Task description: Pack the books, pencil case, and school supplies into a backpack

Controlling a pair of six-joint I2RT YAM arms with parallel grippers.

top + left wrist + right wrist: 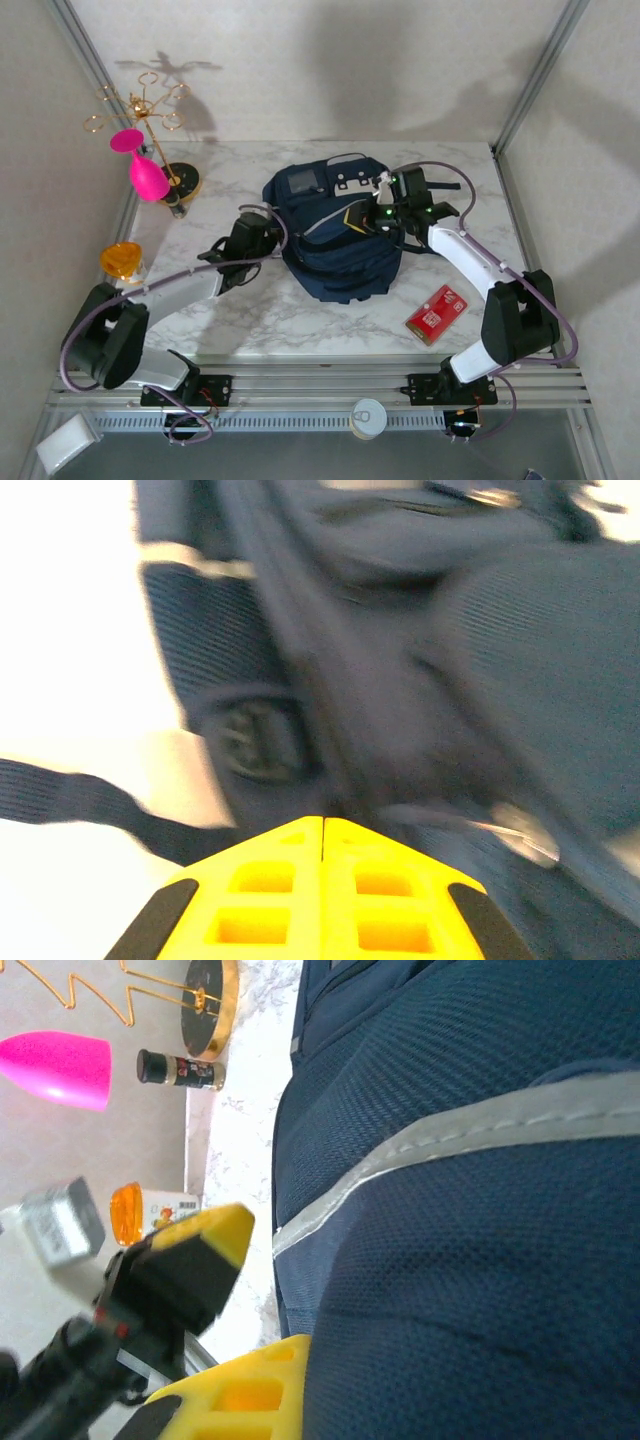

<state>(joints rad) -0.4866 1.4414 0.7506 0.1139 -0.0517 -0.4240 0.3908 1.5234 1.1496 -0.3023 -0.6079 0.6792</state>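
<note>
Backpack: one navy backpack [335, 245], mid-table [300, 320] toward the back edge; I can read no writing on its white-grey patch.
School supplies: one red pack [437, 313] near the front-right corner; its white markings are too small for me to read.
Left gripper [322, 825]: closed on nothing, at the backpack's left side.
Right gripper [365, 215]: nearly closed, pinching backpack fabric.

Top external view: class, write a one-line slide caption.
Left gripper and right gripper at the backpack; red supplies pack lies outside on the marble table.
</note>
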